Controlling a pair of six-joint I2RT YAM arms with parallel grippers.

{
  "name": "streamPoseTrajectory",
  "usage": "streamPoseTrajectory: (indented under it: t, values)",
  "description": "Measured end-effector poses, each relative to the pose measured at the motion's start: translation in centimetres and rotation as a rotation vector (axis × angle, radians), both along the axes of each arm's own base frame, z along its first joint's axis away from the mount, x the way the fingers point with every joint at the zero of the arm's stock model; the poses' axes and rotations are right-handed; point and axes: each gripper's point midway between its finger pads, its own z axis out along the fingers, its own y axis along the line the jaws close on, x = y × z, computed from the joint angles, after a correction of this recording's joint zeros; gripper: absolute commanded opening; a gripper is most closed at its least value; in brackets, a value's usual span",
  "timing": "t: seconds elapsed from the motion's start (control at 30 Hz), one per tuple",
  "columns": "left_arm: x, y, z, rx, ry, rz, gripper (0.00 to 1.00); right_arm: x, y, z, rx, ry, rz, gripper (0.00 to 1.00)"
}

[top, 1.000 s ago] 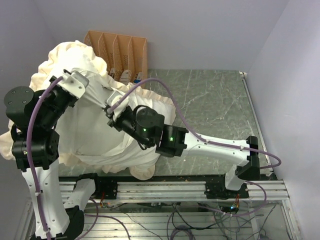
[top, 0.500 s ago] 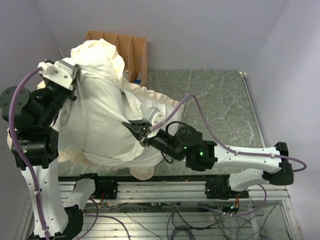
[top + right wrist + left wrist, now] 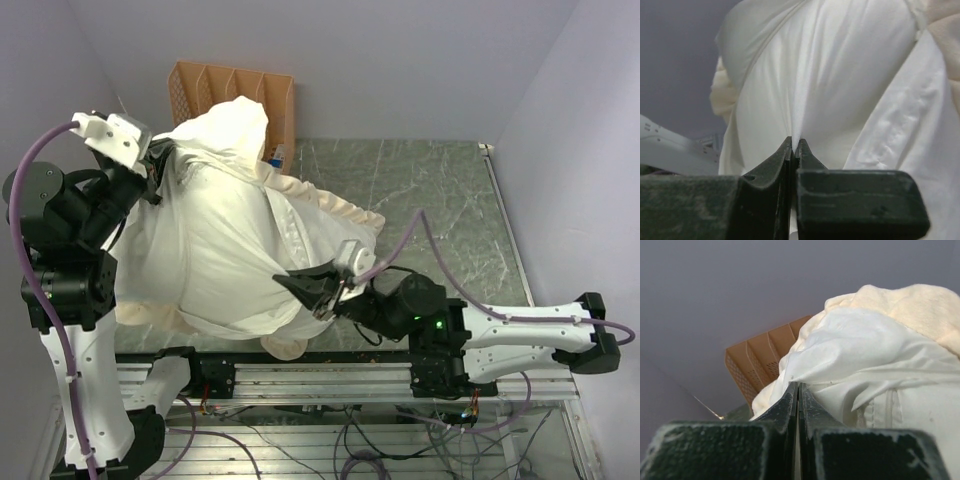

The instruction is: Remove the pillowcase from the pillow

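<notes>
**2 hands clenched on the cloth bundle at the desk's left side**

The pillow (image 3: 215,240) is seen as a plump white mass standing over the left half of the desk (image 3: 430,190). It reaches from the near edge toward the far-left corner, and its pointed top is set in front of an orange slotted rack (image 3: 225,85). The pillowcase (image 3: 345,208) is seen as a cream frill gathered round the lower part of that mass: along its right side, at the near edge and at the left edge.

The left hand (image 3: 152,172) is held high near the far-left corner. Its fingers are pressed together, and a thin fold of white cloth (image 3: 850,350) is pinched between them. In the left wrist view, cream plush is seen just behind that fold.

The right hand (image 3: 318,292) is placed close to the near edge, at the bundle's right flank. It is likewise clenched, and a taut ridge of the white cloth is stretched into its tips.

Whether the pinched cloth belongs to the pillow or to the pillowcase lining cannot be told.
</notes>
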Motion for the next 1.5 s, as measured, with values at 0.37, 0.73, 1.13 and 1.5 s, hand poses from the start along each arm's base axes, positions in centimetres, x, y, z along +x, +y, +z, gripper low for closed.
streamPoseTrajectory:
  t: [0.37,0.73,1.13,1.5]
  values:
    - [2.0,-2.2,-6.8,-0.086,0.345,-0.146,0.07,-2.5,4.6,-3.2,-0.180,-0.031,0.006,0.21]
    - [2.4,-3.3,-10.1,-0.066,0.498,-0.274,0.07,-2.5,3.5,1.0,-0.122,0.015,-0.065,0.78]
    - [-0.4,-5.3,-9.2,-0.086,0.506,-0.419,0.07,5.8,5.1,6.6,-0.091,0.056,-0.216,0.87]
    - [-1.2,-5.7,-8.7,-0.101,0.503,-0.436,0.07,8.7,8.6,4.7,-0.185,0.133,-0.138,0.88]
